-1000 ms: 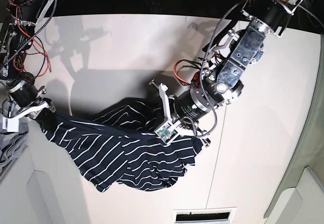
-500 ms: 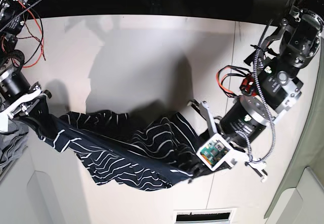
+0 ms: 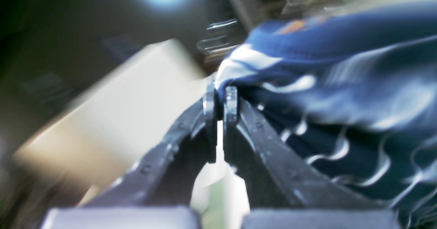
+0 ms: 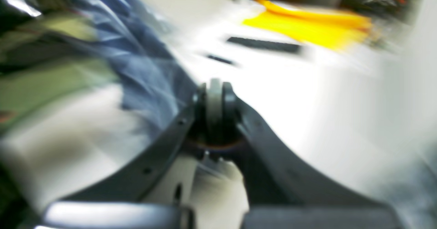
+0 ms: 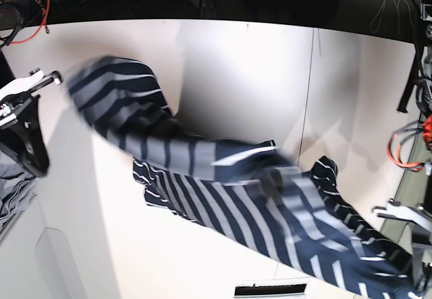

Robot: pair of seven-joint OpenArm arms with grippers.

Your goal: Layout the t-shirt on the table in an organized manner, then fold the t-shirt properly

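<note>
**Lifted shirt could slip or skew**

Going left to right in the base view: the right gripper is closed but empty, clear of the dark navy, white-striped fabric t-shirt. The shirt spans diagonally above the large white table. The left gripper is clamped on its edge. Uneven pulling could tear cloth free or lay it crooked.

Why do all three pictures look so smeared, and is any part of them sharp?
Base view: the t-shirt streaks with motion blur, while the table stays crisp, with soft shadows. Left wrist view: the left gripper is fairly sharp; cloth and background smear. Right wrist view: everything is blurred, with bright glare on the tabletop; only the right gripper reads clearly.
</note>
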